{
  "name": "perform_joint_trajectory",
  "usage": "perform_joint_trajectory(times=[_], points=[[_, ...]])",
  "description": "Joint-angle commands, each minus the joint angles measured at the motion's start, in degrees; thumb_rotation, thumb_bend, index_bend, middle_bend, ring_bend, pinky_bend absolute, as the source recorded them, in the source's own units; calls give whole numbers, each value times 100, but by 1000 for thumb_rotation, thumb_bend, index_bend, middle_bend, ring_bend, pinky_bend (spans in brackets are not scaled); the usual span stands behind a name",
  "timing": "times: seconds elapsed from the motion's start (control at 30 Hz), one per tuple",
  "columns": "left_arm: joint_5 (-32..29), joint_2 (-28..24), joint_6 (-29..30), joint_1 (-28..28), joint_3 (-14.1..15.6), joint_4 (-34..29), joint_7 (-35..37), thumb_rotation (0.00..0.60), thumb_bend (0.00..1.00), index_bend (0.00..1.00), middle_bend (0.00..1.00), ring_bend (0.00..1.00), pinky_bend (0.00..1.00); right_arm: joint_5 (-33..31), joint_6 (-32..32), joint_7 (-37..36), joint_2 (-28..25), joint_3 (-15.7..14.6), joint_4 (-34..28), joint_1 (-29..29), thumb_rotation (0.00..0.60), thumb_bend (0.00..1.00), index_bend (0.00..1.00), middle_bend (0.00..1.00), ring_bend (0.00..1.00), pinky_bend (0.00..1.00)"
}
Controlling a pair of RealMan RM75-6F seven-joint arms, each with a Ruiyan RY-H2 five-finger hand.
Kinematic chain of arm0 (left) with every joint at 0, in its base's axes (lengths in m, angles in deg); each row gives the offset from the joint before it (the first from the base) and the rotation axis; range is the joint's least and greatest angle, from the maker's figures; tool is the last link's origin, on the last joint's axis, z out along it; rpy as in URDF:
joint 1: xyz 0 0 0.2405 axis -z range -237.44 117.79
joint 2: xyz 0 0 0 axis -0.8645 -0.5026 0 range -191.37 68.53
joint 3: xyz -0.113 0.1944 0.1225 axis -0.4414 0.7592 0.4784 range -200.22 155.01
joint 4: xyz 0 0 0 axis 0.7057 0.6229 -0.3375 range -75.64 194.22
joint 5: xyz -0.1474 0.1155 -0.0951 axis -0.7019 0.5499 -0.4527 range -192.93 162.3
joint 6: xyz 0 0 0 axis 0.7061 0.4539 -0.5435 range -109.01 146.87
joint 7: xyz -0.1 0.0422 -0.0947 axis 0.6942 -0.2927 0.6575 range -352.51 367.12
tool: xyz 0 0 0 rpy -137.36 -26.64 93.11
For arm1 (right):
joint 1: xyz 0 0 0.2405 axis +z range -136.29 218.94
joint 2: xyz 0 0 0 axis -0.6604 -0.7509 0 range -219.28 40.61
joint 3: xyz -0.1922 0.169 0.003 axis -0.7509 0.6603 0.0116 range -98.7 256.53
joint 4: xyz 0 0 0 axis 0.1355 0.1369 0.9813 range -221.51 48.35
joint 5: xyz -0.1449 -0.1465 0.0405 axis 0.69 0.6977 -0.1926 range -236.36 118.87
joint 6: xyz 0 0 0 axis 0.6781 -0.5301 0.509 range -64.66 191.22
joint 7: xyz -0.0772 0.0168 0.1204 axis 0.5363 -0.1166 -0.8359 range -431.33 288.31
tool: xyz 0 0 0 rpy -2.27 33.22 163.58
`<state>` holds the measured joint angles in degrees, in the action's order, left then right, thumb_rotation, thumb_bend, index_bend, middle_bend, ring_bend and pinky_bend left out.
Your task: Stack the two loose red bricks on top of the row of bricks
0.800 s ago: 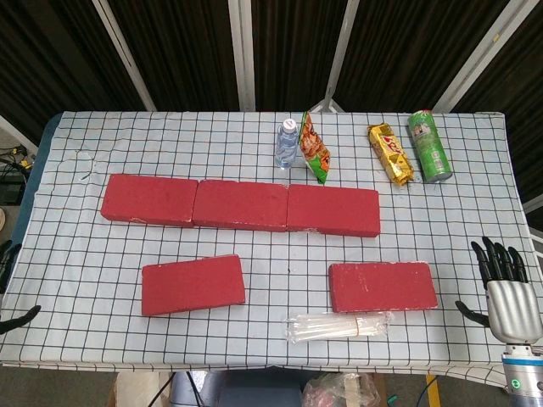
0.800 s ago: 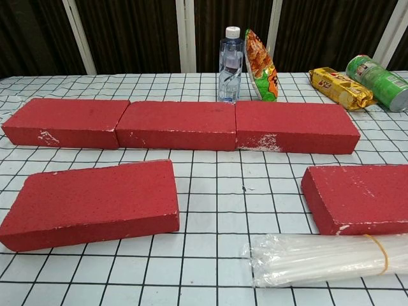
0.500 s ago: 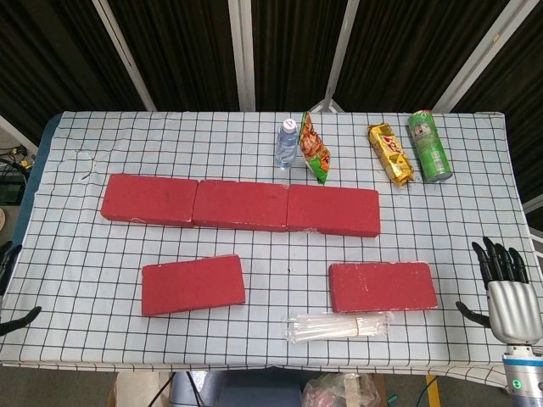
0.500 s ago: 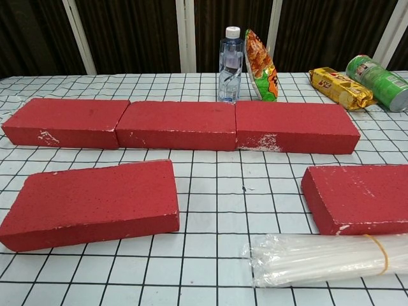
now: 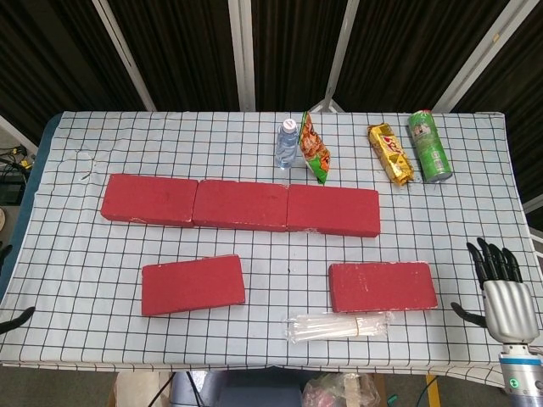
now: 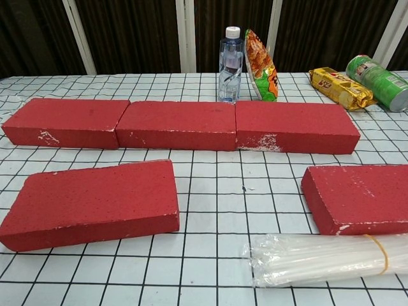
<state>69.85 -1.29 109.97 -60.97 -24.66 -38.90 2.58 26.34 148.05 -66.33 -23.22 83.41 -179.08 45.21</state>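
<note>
A row of three red bricks [image 5: 240,204] [image 6: 178,124] lies end to end across the middle of the checked table. One loose red brick [image 5: 193,285] [image 6: 92,203] lies flat at the front left, slightly askew. The other loose red brick [image 5: 382,287] [image 6: 360,197] lies flat at the front right. My right hand [image 5: 502,284] hovers at the table's right edge, to the right of that brick, fingers spread and holding nothing. Only a dark sliver of my left hand [image 5: 15,319] shows at the far left edge, its thumb apart from the fingers. Neither hand appears in the chest view.
Behind the row stand a water bottle [image 5: 287,144] [image 6: 230,64] and a snack bag [image 5: 315,150] [image 6: 260,57]. A yellow biscuit pack [image 5: 390,153] [image 6: 341,87] and a green can [image 5: 429,146] [image 6: 377,81] lie at the back right. A bag of clear straws [image 5: 339,326] [image 6: 325,258] lies in front of the right brick.
My right hand has shifted slightly left. My left hand has slid further out past the left edge. The bricks have not moved.
</note>
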Motion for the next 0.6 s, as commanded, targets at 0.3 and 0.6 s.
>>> perform_joint_trajectory(times=[0.3, 0.6], points=[[-7, 14, -89, 41, 2, -1, -65, 600, 0, 72, 22, 0, 0, -602, -1201, 261, -440, 85, -871, 543, 600, 132, 0, 0, 0, 0], [-78, 3, -91, 37, -33, -1, -37, 600, 0, 72, 22, 0, 0, -1838, -2734, 991, -1162, 297, -1903, 1422, 600, 133, 0, 0, 0, 0]])
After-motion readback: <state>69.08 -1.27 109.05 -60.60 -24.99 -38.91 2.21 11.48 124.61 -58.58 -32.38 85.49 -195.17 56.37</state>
